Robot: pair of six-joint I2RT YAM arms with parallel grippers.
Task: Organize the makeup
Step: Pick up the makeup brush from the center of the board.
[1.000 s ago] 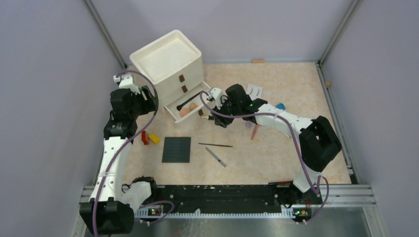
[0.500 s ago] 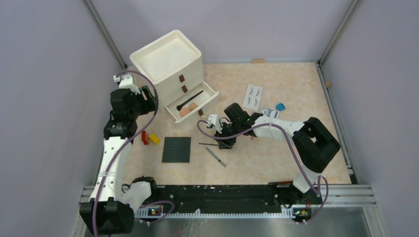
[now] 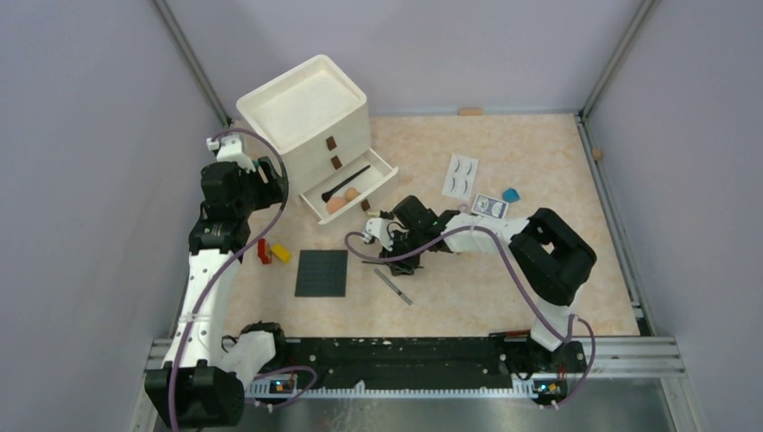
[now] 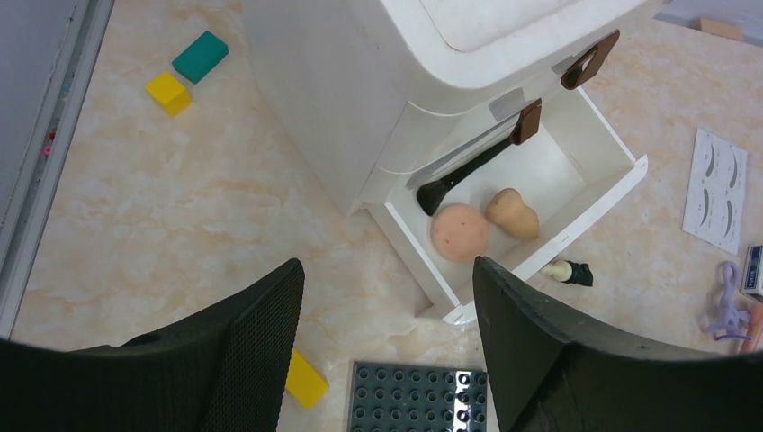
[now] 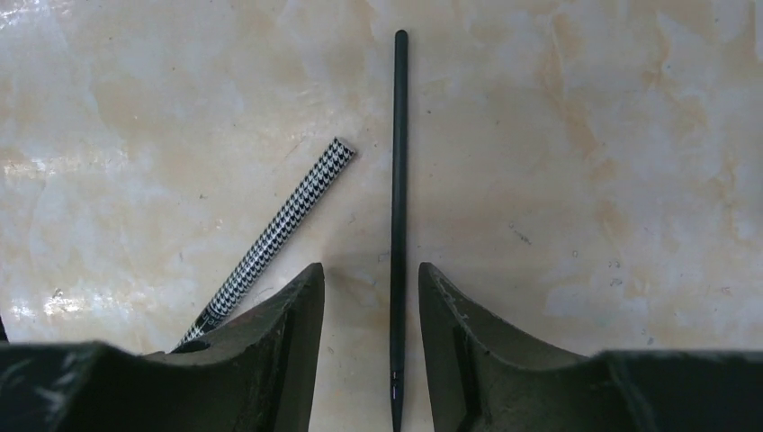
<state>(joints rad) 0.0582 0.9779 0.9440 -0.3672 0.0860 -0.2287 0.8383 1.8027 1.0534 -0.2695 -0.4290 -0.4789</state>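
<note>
Released right jaws straddling thin dark pencil, left jaws likewise released

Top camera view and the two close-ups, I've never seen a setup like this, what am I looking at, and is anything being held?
Two robot arms are bolted at the near edge of the table. The top view looks down on both; each close-up comes from a wrist camera, so the dark shapes at its bottom are that arm's own claw. The left claw is open and empty, facing a white drawer unit whose open drawer holds a dark brush and a round peach puff. The right claw is open, with a thin dark pencil lying between its fingers, beside a checked stick. Nothing is held. Also on the table: an eyelash card and a dark studded plate.
</note>
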